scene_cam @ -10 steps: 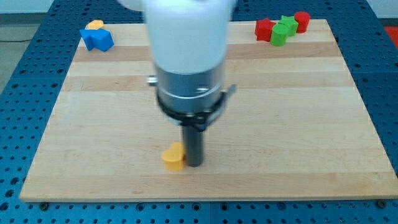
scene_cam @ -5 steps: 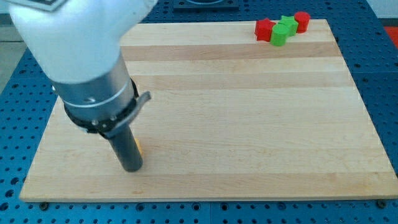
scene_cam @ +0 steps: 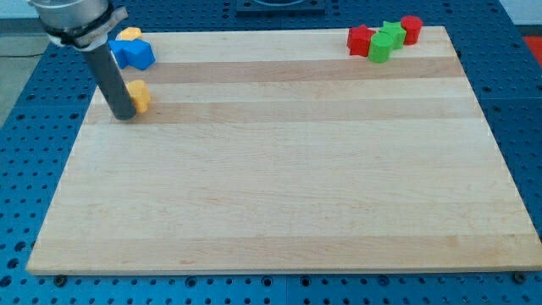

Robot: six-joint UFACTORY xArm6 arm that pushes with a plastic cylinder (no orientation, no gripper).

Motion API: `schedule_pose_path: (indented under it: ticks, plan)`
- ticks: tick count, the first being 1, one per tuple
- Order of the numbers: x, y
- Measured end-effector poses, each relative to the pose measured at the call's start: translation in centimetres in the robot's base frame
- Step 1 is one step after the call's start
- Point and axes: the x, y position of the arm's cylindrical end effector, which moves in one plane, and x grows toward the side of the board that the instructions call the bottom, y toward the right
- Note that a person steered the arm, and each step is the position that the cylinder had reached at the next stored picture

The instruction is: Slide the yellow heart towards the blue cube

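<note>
The yellow heart (scene_cam: 139,96) lies near the board's upper left, just below the blue cube (scene_cam: 134,54). My tip (scene_cam: 124,116) rests on the board, touching the heart's left lower side. The rod partly hides the heart's left edge. A second yellow block (scene_cam: 129,35) sits behind the blue cube at the view's top.
A red star (scene_cam: 361,39), two green blocks (scene_cam: 385,41) and a red cylinder (scene_cam: 411,29) cluster at the board's top right corner. The wooden board (scene_cam: 288,161) lies on a blue perforated table.
My tip has swept from the board's lower middle to the upper left, and the yellow heart has moved with it, up close to the blue cube.
</note>
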Motion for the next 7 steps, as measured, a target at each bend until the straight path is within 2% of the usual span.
schedule_pose_path:
  ticks: [2,3,4,5,7]
  plan:
    - [-4.7,0.8]
    - [-4.1,2.3]
    - [-3.7,6.2]
    - [-5.5,7.6]
    - [-8.5,4.0]
